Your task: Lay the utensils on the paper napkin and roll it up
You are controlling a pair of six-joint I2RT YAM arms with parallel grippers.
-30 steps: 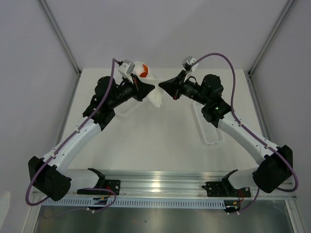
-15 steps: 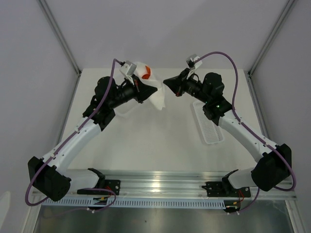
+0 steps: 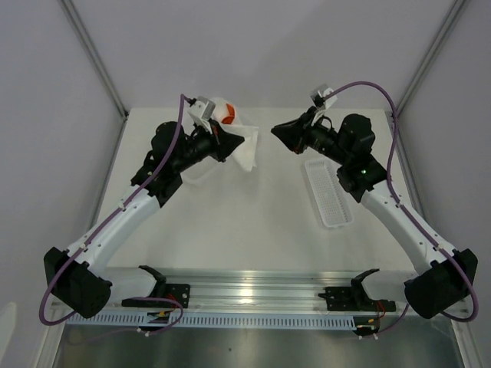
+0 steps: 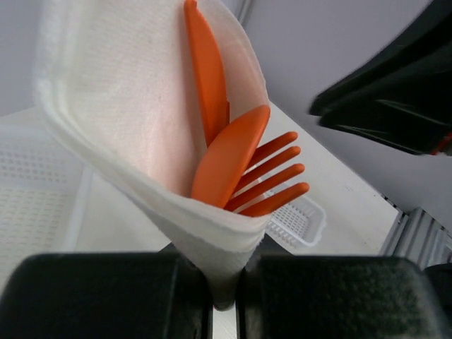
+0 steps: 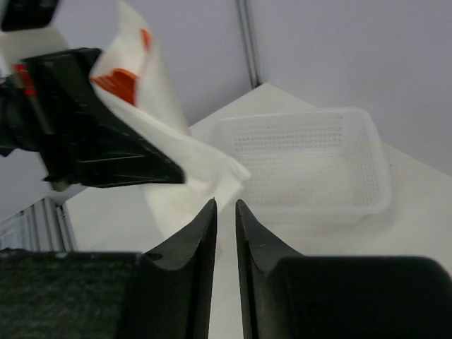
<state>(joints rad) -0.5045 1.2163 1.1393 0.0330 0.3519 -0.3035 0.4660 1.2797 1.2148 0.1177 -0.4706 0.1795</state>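
Observation:
The paper napkin (image 3: 247, 149) is wrapped into a cone around the orange utensils (image 3: 228, 115). My left gripper (image 3: 234, 140) is shut on the cone's narrow end and holds it above the table at the back. In the left wrist view the napkin (image 4: 127, 106) holds a knife, a spoon and a fork (image 4: 226, 155), with the gripper (image 4: 226, 282) pinching its tip. My right gripper (image 3: 275, 132) is empty, its jaws a narrow gap apart, a short way right of the napkin. The right wrist view shows that gripper (image 5: 226, 205) apart from the napkin (image 5: 176, 176).
A narrow white plastic tray (image 3: 328, 195) lies on the table under the right arm. A large white mesh basket (image 5: 311, 162) stands at the back left, partly under the left arm (image 3: 196, 172). Grey walls close the table on three sides.
My right gripper has let go of the napkin and drawn back to the right. The napkin cone stays in my left gripper, its loose flap swinging slightly.

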